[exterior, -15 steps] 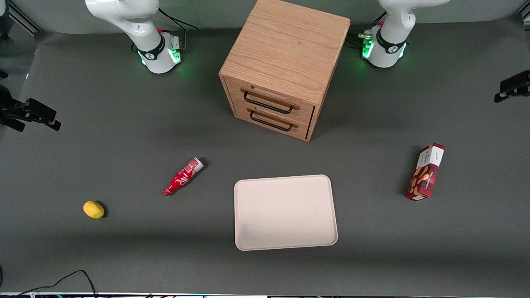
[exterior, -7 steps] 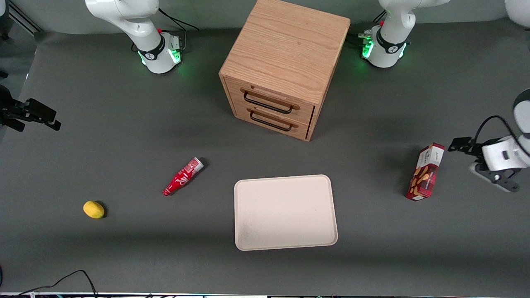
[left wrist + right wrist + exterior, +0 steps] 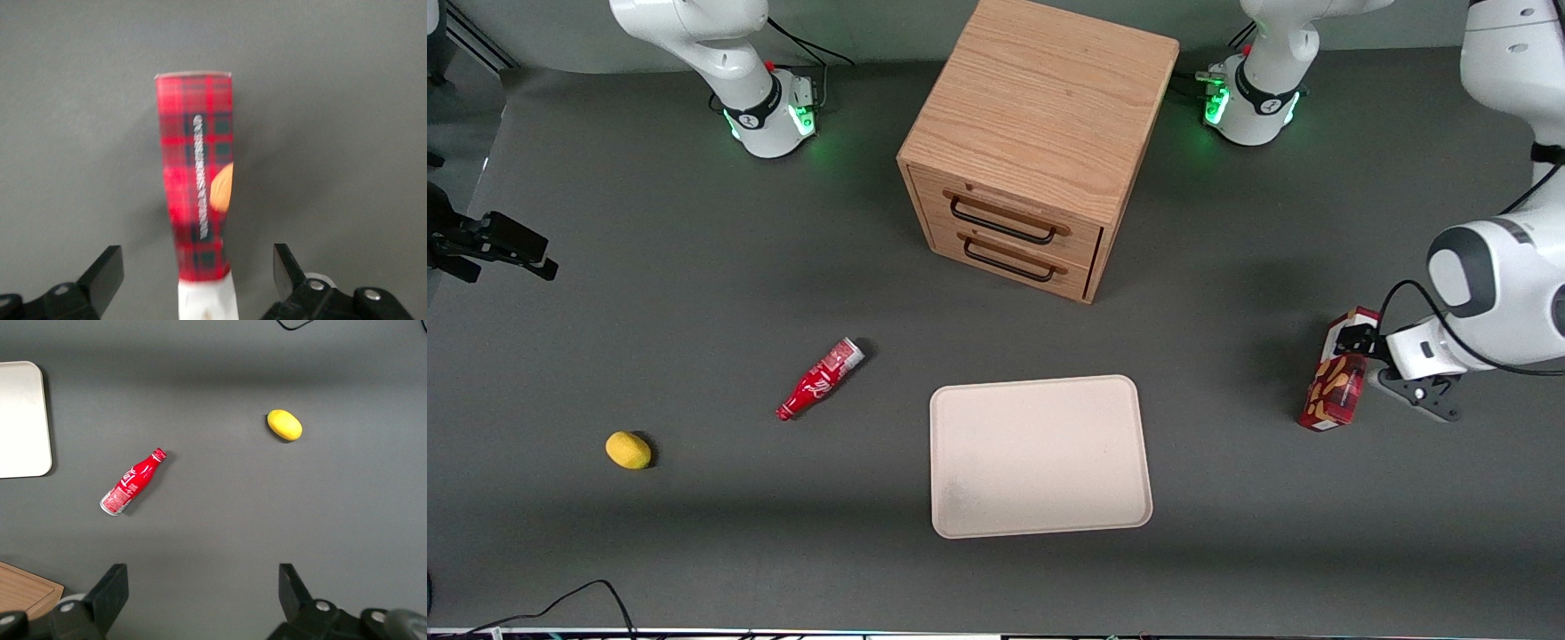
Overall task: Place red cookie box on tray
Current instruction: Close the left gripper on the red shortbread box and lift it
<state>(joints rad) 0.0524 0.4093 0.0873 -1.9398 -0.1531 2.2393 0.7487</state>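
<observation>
Gripper hangs over the red cookie box's white end, fingers spread wide, one each side, not touching. Box lies on the table toward working arm's end, well apart from tray.

The red cookie box is laid on the table toward the working arm's end, well apart from the tray. The gripper is held above the box, fingers spread at either side. The drawer cabinet is set farther from the front camera than the tray.
</observation>
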